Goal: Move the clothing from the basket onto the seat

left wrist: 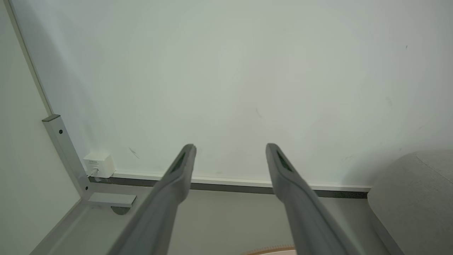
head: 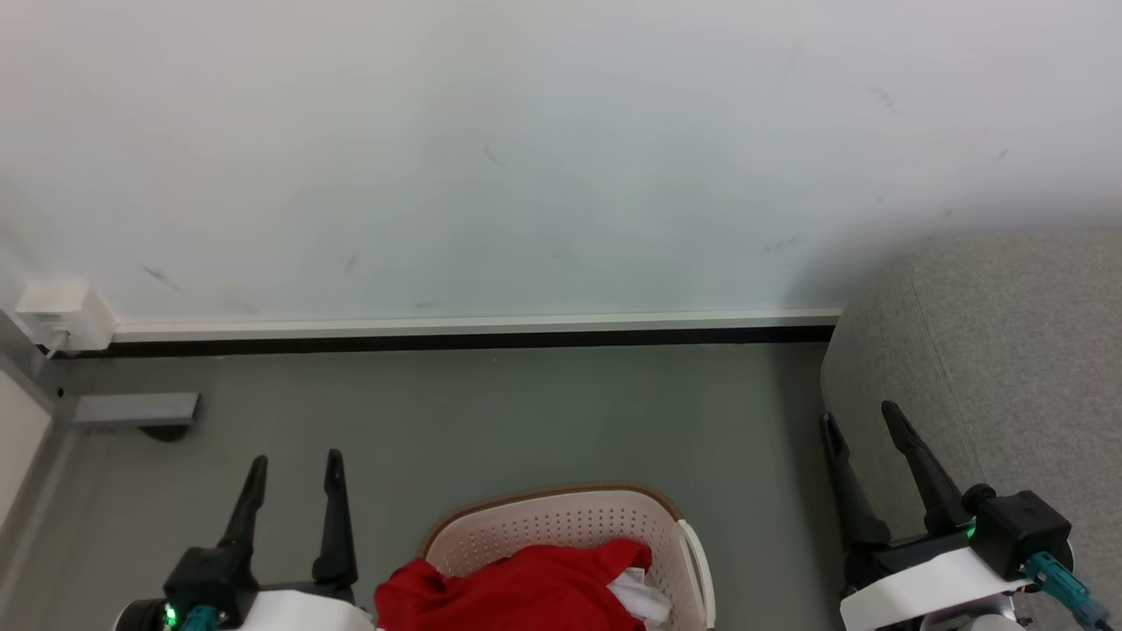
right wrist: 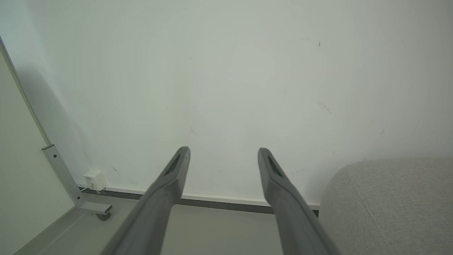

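The cream basket (head: 561,517) with a brown rim stands on the floor at the bottom centre of the head view; a sliver of its rim (left wrist: 270,251) shows in the left wrist view. Red clothing (head: 517,587) with some white fabric (head: 640,596) lies inside it. The light-grey seat (head: 1008,368) fills the right side, also seen as the seat (left wrist: 417,198) and the seat (right wrist: 389,202) in the wrist views. My left gripper (head: 295,458) stands open to the left of the basket, empty. My right gripper (head: 861,415) stands open beside the seat's rounded edge, empty. The same open fingers frame the left and right wrist views.
A pale wall (head: 526,158) with a white skirting strip (head: 473,324) runs behind the grey floor (head: 526,412). A white socket box (head: 66,315) and a grey metal frame foot (head: 136,409) sit at the left.
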